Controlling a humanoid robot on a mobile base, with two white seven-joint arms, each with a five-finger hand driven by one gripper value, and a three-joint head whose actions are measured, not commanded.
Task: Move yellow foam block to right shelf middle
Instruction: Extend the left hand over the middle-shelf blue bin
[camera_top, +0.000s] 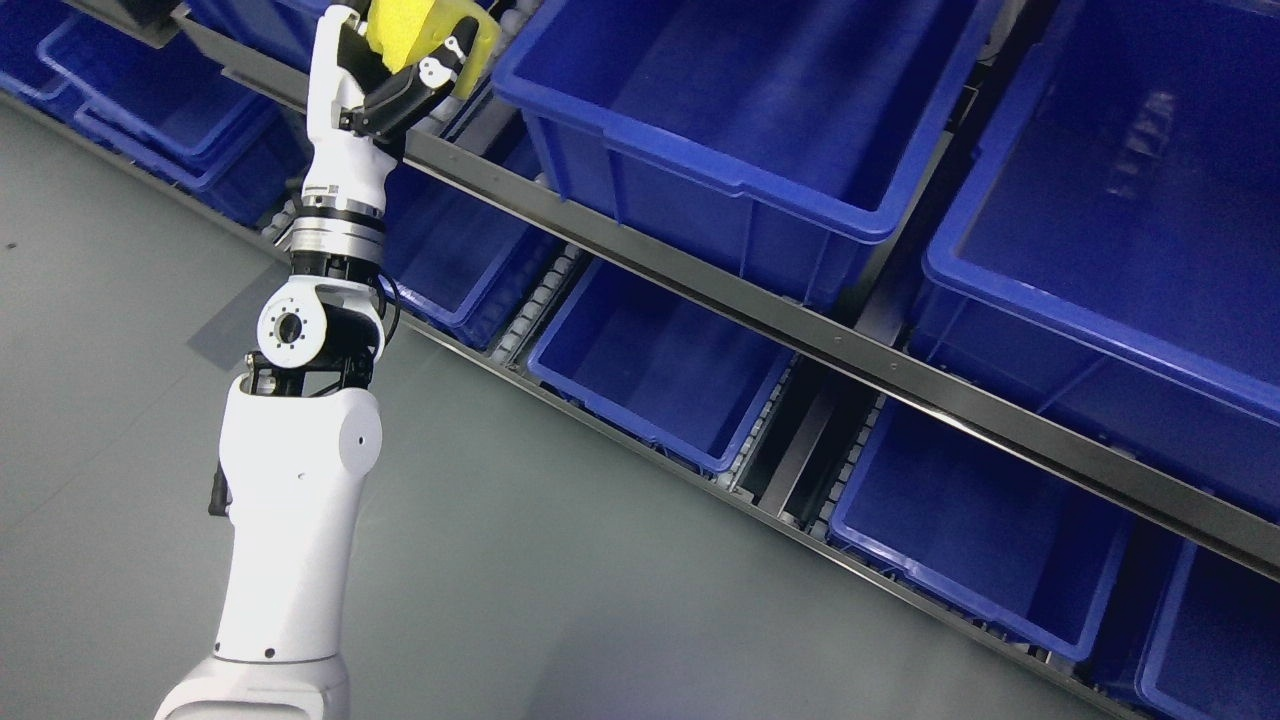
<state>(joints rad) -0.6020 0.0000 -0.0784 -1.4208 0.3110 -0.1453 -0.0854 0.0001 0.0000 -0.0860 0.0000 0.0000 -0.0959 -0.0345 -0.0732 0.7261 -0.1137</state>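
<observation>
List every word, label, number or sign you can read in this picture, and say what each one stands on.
None can be read.
A small dark marking sits on the wrist of the left hand, too small to read.
The yellow foam block held in that hand and the blue bins on the shelf show no print.

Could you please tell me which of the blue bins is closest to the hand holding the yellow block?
The upper-row blue bin immediately right of the left hand gripping the yellow foam block; the others sit lower or farther away.
</observation>
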